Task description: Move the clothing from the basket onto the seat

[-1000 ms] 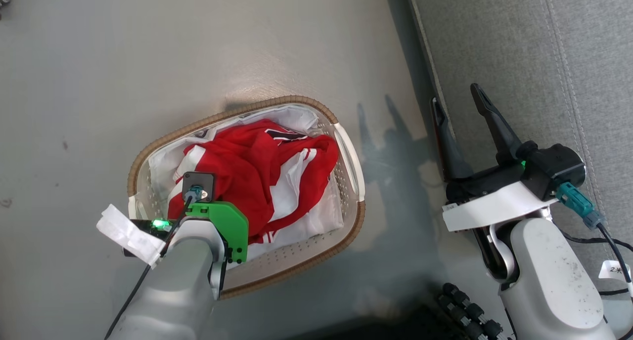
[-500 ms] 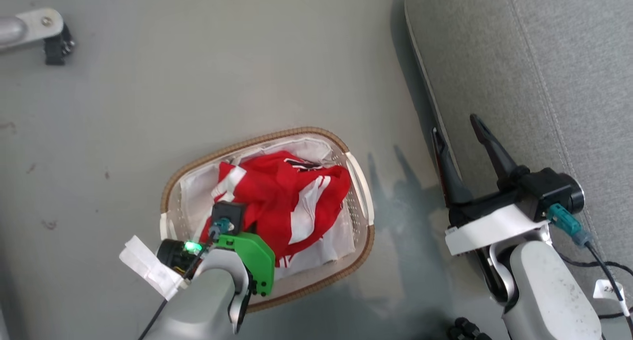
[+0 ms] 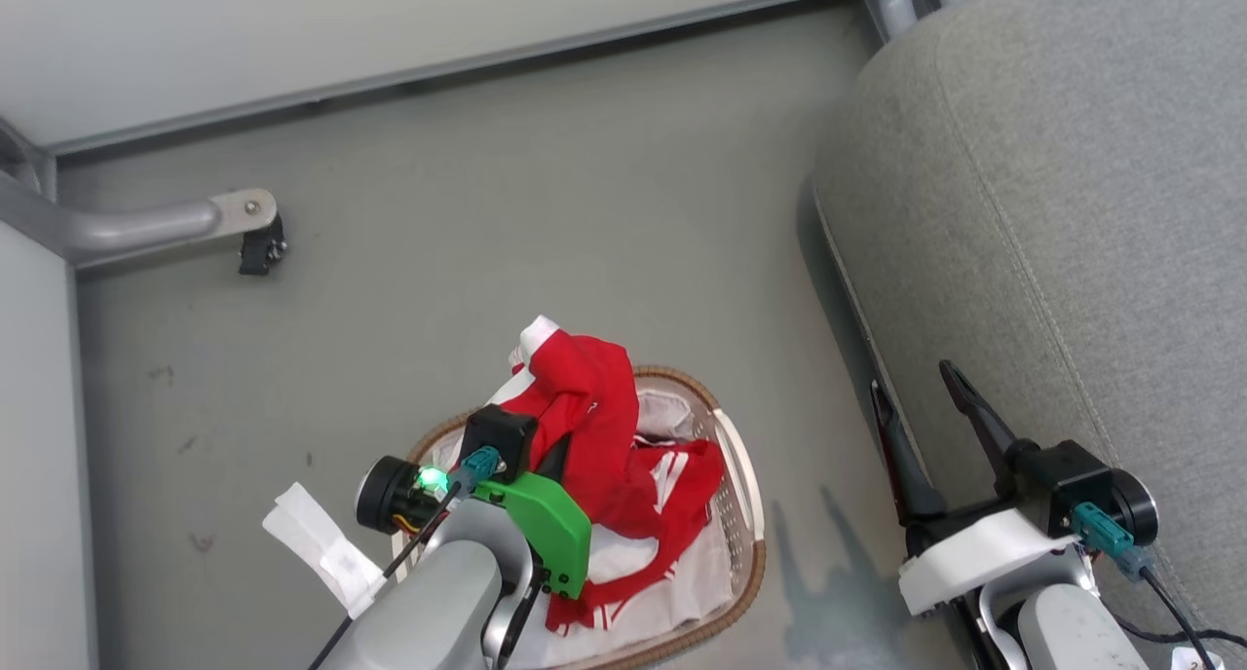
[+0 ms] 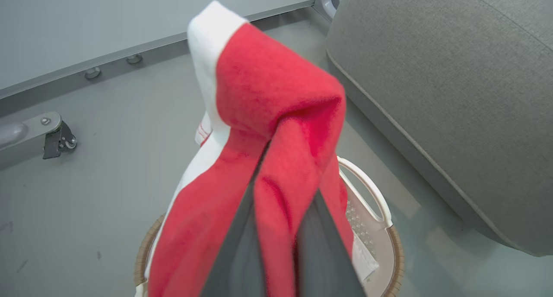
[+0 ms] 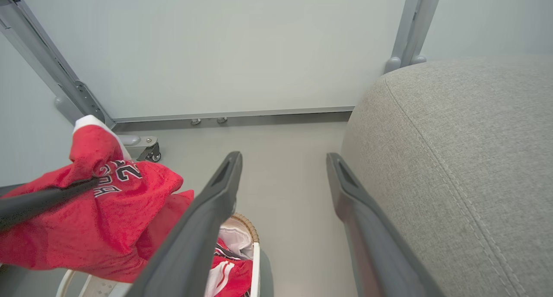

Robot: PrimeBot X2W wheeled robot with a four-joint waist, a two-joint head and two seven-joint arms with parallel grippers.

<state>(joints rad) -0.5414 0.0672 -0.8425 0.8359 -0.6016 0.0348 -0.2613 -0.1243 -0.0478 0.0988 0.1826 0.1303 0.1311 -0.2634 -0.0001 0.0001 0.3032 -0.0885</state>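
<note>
Left gripper (image 4: pixel 272 172): 2 dark fingers closed tight on a fold of the red clothing (image 4: pixel 276 85), with cloth pinched between them. The held fold stands up above the basket (image 3: pixel 750 514), its white trim at the very top. From the right wrist view, a black-and-white number print (image 5: pixel 116 176) shows on the raised cloth, close to where the fingers bite. The lower part of the cloth trails down toward the basket. More red fabric with white stripes (image 3: pixel 682 475) lies inside (same garment or a 2nd one, cannot tell). A white liner sheet (image 3: pixel 672 419) shows against the basket's far wall.

Right gripper (image 3: pixel 914 378): jaws spread wide, nothing between them. It sits at the edge of the seat (image 3: pixel 1072 212), 1 finger over the floor gap and the other over the grey fabric, both pointing toward the far wall.

Basket rests on the grey floor (image 3: pixel 487 212), near the seat but not touching it. No red cloth lies on the seat cushion. The stitched seam runs down the seat's upholstery.

A grey metal leg with a small black caster (image 3: pixel 258 251) stands on the floor, well apart from the basket.
</note>
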